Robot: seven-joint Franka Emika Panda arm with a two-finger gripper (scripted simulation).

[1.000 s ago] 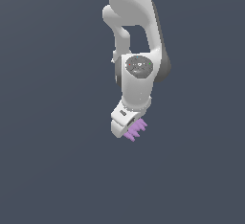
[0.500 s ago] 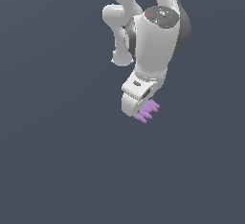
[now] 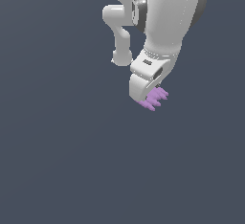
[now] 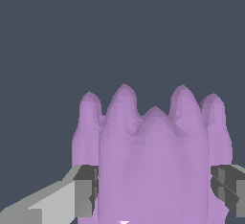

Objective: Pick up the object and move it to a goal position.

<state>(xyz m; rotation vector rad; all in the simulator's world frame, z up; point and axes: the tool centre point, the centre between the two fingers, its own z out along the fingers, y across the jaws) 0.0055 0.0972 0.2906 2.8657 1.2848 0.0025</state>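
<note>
One purple finned object (image 3: 155,97) sat clamped in the single claw (image 3: 149,95), the arm (image 3: 165,22) angled downward against a plain dark grey background (image 3: 62,161).

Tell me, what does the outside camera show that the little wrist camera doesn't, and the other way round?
Only the exterior view shows the white arm itself, with its joints, reaching down to the gripper, and how small the purple block is against the wide grey background. Only the wrist view shows the block's rounded ridges close up and the two grey fingertips pressed against its sides. Both show the same light-purple ridged block held in the gripper, and the plain dark grey surroundings.
</note>
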